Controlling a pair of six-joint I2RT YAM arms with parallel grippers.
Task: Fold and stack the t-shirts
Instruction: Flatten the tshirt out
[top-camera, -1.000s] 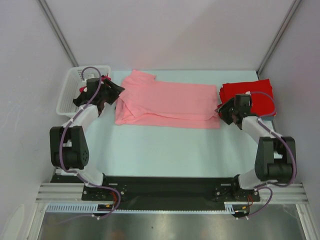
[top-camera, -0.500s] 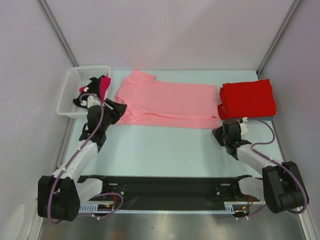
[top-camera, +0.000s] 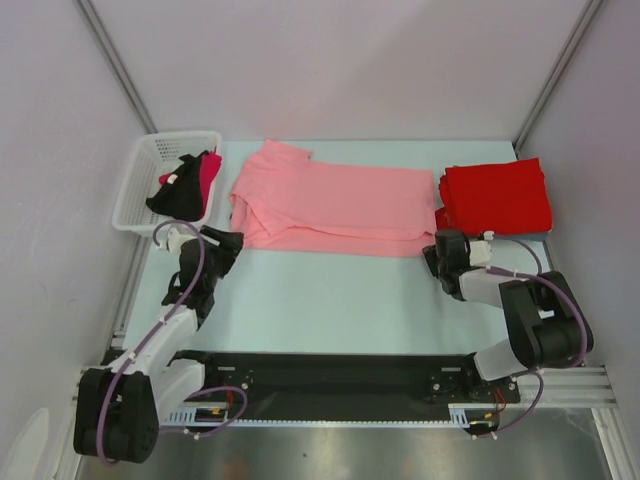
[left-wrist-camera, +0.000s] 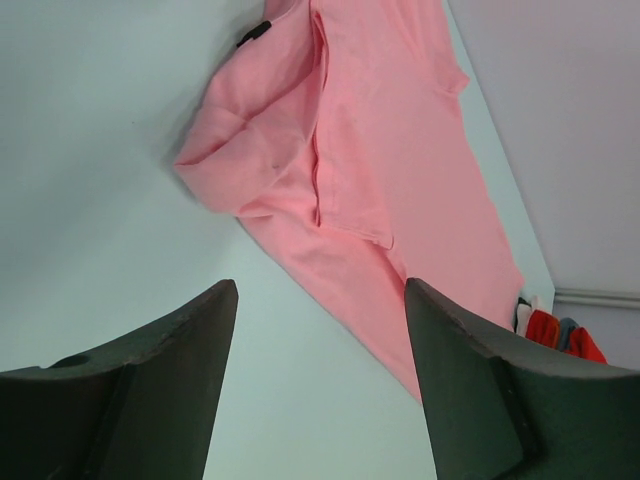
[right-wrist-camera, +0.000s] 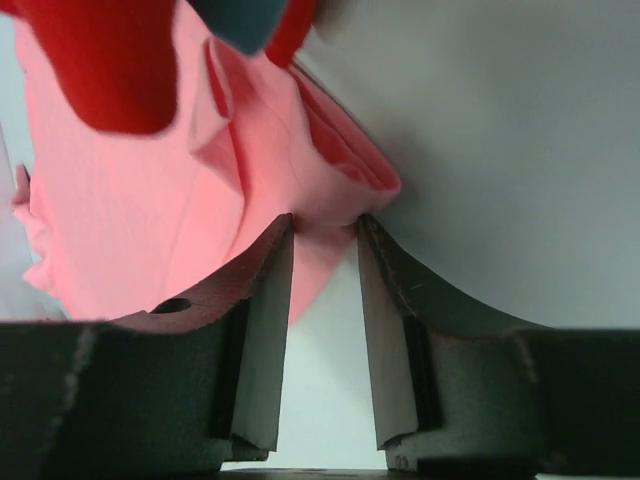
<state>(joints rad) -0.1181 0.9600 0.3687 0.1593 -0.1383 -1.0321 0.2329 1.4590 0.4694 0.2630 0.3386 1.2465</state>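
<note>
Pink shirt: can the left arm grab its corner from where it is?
Probably yes. The left gripper is open and points at the near corner of the pink shirt, which lies on the table with nothing on top or in between.

The pink t-shirt runs off the left wrist view's top edge.

Open table near front, basket far-left, red t-shirts far-right
</note>
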